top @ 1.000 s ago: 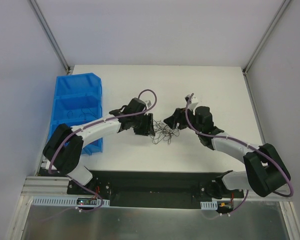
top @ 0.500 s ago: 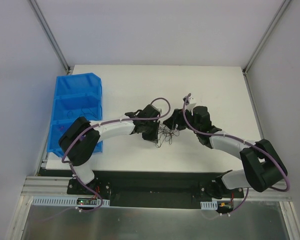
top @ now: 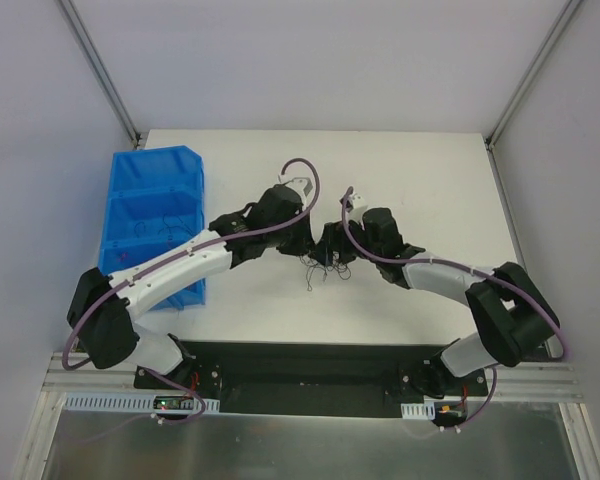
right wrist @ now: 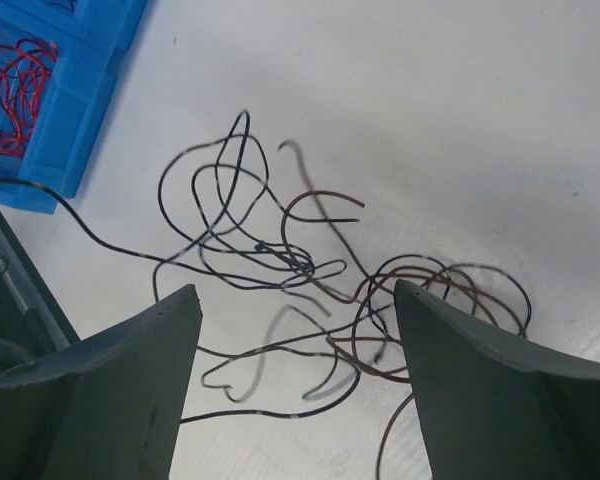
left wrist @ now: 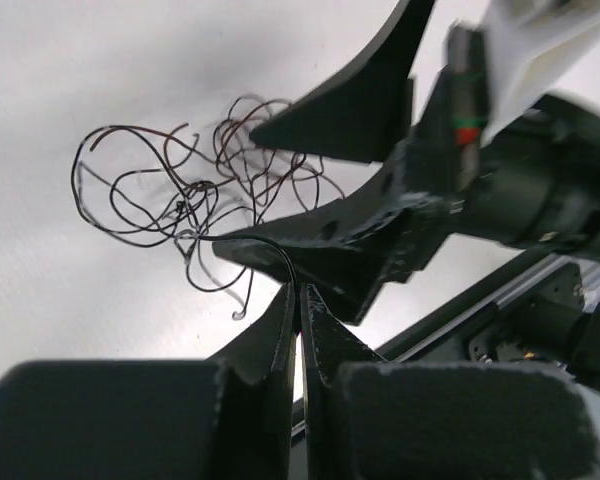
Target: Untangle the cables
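The cables [top: 324, 270] are a small tangle of thin dark and reddish-brown wires on the white table, between the two grippers. In the left wrist view the tangle [left wrist: 180, 200] lies beyond my left gripper [left wrist: 299, 298]. That gripper is shut, with one black strand running from its tips back to the tangle. It sits just left of the tangle in the top view [top: 302, 240]. My right gripper [right wrist: 295, 290] is open, and the wires [right wrist: 280, 260] lie spread on the table between and beyond its fingers. Its black fingers [left wrist: 350, 110] show above the tangle in the left wrist view.
A blue bin [top: 120, 200] with compartments stands at the table's left edge. One compartment holds red wires [right wrist: 15, 60]. The black base rail [top: 310, 375] runs along the near edge.
My left arm has swung back and away from the table, drawing a black strand out of the tangle. My right gripper has shifted left over the tangle.
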Controlling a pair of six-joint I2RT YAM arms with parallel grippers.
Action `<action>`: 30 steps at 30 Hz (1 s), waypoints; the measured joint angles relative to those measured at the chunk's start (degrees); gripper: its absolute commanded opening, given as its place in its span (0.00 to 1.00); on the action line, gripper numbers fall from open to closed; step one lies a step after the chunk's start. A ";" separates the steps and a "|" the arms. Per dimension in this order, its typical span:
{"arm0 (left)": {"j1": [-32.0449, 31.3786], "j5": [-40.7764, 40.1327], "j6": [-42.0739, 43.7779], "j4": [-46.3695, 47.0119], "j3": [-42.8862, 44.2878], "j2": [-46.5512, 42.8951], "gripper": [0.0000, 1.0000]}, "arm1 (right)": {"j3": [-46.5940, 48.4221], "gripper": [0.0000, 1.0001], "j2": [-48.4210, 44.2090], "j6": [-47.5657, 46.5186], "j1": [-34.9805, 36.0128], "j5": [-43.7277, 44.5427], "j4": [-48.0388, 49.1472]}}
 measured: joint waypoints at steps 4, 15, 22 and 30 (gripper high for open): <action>0.04 -1.49 0.13 -0.42 2.29 -2.67 0.00 | 1.57 0.70 1.66 -0.55 0.98 -0.24 -1.22; 0.02 1.01 2.58 -2.51 10.23 -9.66 0.00 | 8.66 0.62 8.74 -0.59 1.16 7.15 -12.52; 0.02 -1.25 8.57 -3.30 11.50 -22.73 0.00 | 8.22 0.62 7.04 2.78 -3.41 22.08 -19.34; 0.02 -13.35 11.47 -7.52 11.74 -39.15 0.00 | -0.44 0.61 -3.93 9.86 -14.12 35.71 -20.83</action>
